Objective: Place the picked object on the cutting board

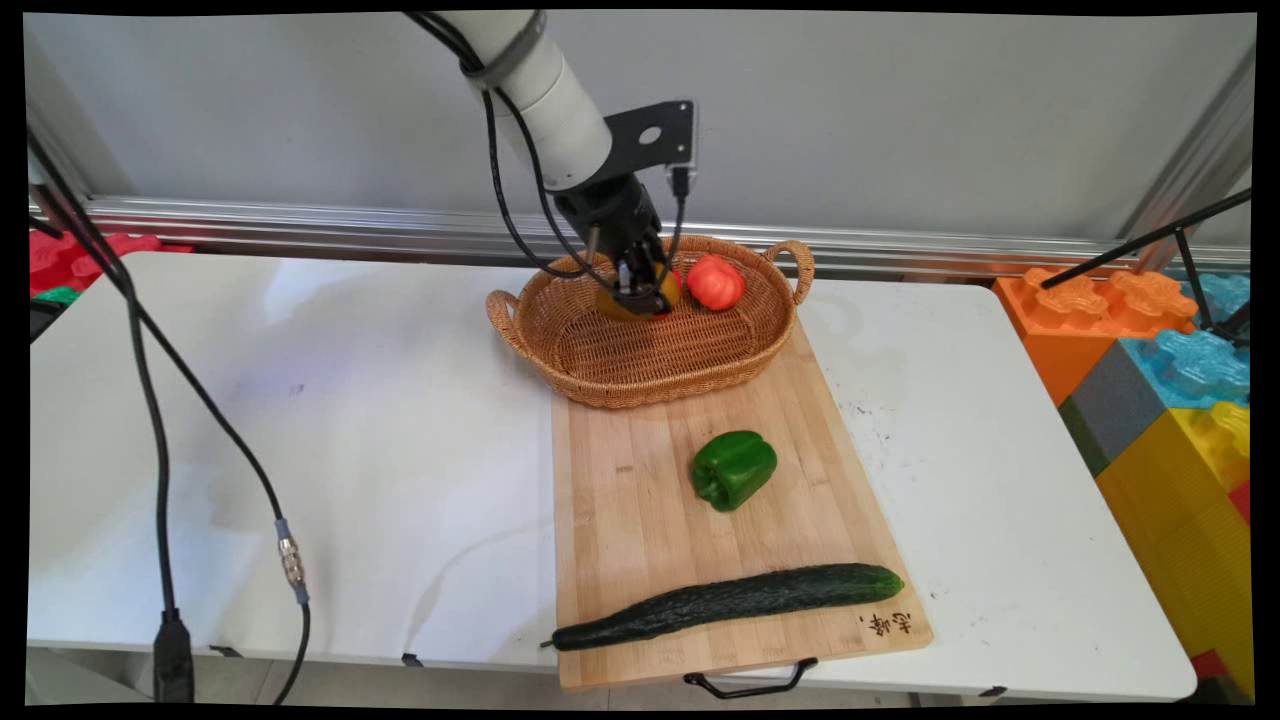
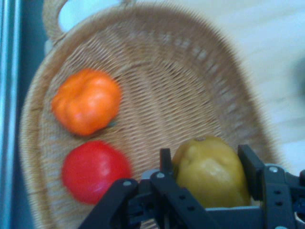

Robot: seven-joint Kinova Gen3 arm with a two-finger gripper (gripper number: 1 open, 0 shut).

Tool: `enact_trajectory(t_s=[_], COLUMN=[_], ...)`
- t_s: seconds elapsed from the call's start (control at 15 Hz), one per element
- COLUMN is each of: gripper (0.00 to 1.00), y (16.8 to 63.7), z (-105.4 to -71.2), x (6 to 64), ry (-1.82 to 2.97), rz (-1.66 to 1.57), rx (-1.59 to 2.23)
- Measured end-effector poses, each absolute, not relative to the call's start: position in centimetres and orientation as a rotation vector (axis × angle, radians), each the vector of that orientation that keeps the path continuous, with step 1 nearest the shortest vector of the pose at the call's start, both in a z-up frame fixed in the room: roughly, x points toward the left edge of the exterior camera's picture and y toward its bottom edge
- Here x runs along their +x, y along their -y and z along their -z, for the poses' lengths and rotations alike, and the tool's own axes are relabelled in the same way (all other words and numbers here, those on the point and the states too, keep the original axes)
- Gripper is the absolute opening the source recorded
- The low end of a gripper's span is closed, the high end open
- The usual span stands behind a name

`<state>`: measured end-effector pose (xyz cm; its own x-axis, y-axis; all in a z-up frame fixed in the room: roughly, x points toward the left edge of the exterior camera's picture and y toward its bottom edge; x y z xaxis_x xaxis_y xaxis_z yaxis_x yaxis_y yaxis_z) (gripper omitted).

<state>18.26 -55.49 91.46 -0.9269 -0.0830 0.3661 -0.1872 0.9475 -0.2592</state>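
A white table is covered on the right half by a wooden cutting board. A wicker basket is set on the board's far end. A long cucumber is laid across the near end, and a green pepper is parked mid-board. Over the basket, the gripper is clamped around a yellow pepper, fingers pressed on both sides. An orange tomato and a red one are sat together in the basket, just beside it.
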Motion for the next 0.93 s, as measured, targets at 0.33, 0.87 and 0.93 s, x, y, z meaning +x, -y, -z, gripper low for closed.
enact_trajectory(t_s=[0.33,0.87,0.93], gripper=[0.0,0.0,0.0], y=[50.2,45.5,45.2], z=[-93.3,-89.6,-88.5], x=[16.6,17.0,17.2], ry=[2.652,2.61,2.615], rz=[-0.171,0.026,0.034], rx=[0.335,0.512,0.529])
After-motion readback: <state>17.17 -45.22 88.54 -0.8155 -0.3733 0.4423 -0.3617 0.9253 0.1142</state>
